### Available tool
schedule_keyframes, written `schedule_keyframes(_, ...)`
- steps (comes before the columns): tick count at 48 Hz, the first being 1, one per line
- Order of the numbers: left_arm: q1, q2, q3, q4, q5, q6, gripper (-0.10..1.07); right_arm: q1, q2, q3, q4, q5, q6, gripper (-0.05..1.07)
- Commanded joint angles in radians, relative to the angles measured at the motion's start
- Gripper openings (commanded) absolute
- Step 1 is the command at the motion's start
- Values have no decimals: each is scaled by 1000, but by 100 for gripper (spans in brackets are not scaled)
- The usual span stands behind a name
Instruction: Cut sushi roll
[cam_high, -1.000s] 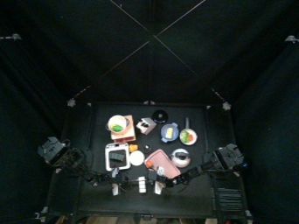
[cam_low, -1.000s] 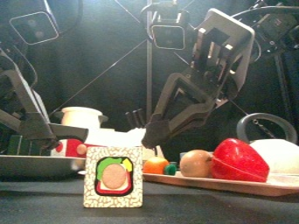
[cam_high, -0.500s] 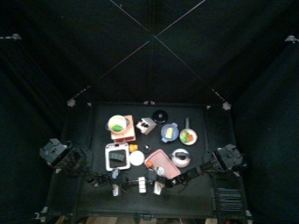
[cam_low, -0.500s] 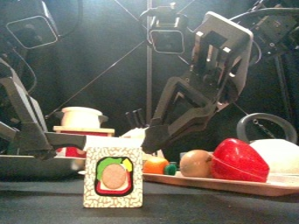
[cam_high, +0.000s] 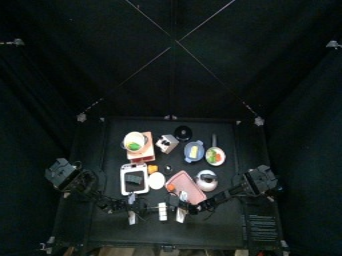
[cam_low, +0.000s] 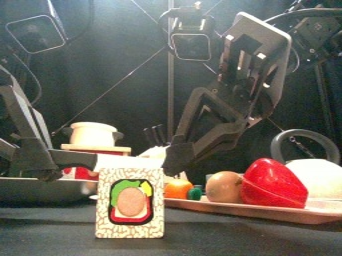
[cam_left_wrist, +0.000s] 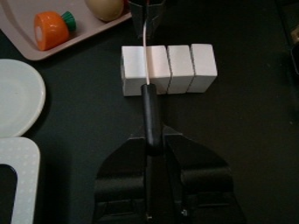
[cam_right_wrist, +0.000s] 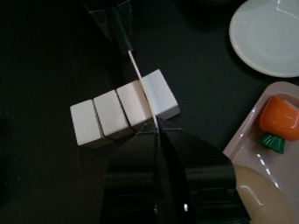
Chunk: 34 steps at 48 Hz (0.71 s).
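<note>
The sushi roll (cam_left_wrist: 170, 68) is a white block with several segments, lying on the black table. In the front view its end (cam_low: 131, 203) shows green, red and pink filling. My left gripper (cam_left_wrist: 147, 142) is shut on the black handle of a knife (cam_left_wrist: 147, 109). The thin blade (cam_left_wrist: 146, 52) lies across the roll between two segments near one end. The same blade (cam_right_wrist: 138, 74) crosses the roll (cam_right_wrist: 117, 112) in the right wrist view. My right gripper (cam_right_wrist: 163, 138) stands close to the roll's side, jaws slightly open, with the blade's tip between them.
A pink tray (cam_left_wrist: 35, 44) beside the roll carries a carrot piece (cam_left_wrist: 52, 26). The front view shows the tray (cam_low: 267, 212) with a red pepper (cam_low: 274, 185) and an onion (cam_low: 225, 186). A white plate (cam_left_wrist: 17, 96) lies near the roll. A white pot (cam_low: 94, 135) stands behind.
The left arm has shifted slightly lower in the front view. The roll looks the same; the knife blade and the right arm are slightly lower.
</note>
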<state>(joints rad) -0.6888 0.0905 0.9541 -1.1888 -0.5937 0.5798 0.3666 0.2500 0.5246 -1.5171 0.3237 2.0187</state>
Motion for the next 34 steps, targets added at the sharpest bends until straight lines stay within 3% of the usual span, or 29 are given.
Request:
schedule_keyframes(1,-15,-11,-11,3,5,3,36,-5,-11,-8,5,5,2,43)
schedule_keyframes(34,-2,-31,-5,12,-6,14,36,-12,-17,-12,3,6,2,43)
